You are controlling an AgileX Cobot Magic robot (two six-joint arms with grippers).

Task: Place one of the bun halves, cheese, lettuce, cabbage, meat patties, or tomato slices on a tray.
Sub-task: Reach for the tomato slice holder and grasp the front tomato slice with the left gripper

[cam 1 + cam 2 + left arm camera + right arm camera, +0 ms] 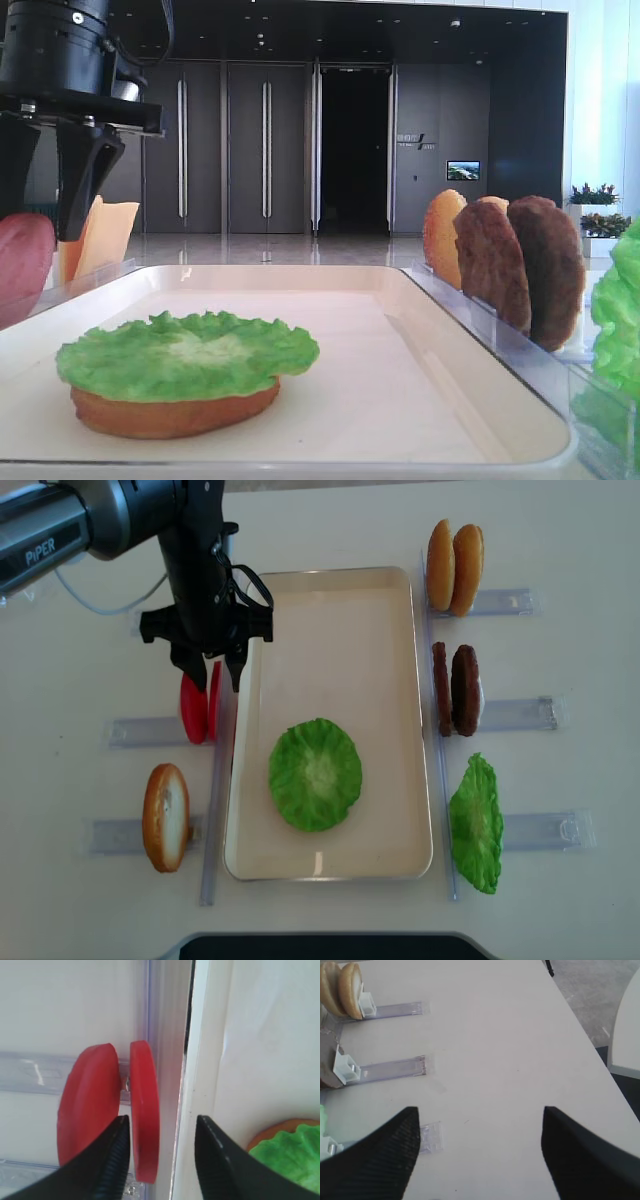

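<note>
Two tomato slices [200, 708] stand on edge in a clear holder left of the tray [395, 600]. My left gripper [212, 680] hangs over them, open. The right slice [145, 1115] sits between its fingers, one finger between the two slices, the other over the tray rim [200, 1060]. On the tray lies a bun half [170, 410] topped with lettuce [315, 773]. My right gripper [480, 1110] is open over bare table, nothing in it. Cheese [105, 235] leans behind the left gripper. Cabbage is out of view.
Right of the tray stand two bun halves [455, 567], two meat patties [457, 690] and a lettuce leaf [475, 823] in clear holders. Another bun half [165, 817] stands at the left front. A clear strip [215, 810] runs along the tray's left side.
</note>
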